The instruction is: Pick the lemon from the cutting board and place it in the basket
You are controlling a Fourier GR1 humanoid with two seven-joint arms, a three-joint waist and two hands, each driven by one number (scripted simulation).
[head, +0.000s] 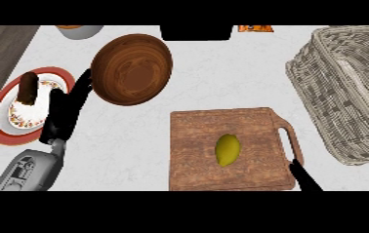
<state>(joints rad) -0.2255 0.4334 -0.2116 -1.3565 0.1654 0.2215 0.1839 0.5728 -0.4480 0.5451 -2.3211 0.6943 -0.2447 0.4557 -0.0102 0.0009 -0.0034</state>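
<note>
From the head view, the lemon (228,149) lies at the middle of the wooden cutting board (216,129) on the white desk (216,76). The wicker basket (333,88) stands just right of the board. The right hand (305,178) shows only as a dark finger at the board's lower right corner; whether its fingers are open, I cannot tell. The left hand (66,111), fingers straight, rests left of the board beside a wooden bowl (132,69) and a plate (32,111).

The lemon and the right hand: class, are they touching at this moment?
Apart. The head view shows bare cutting board between the lemon and the right hand, which only shows at the board's lower right corner.
</note>
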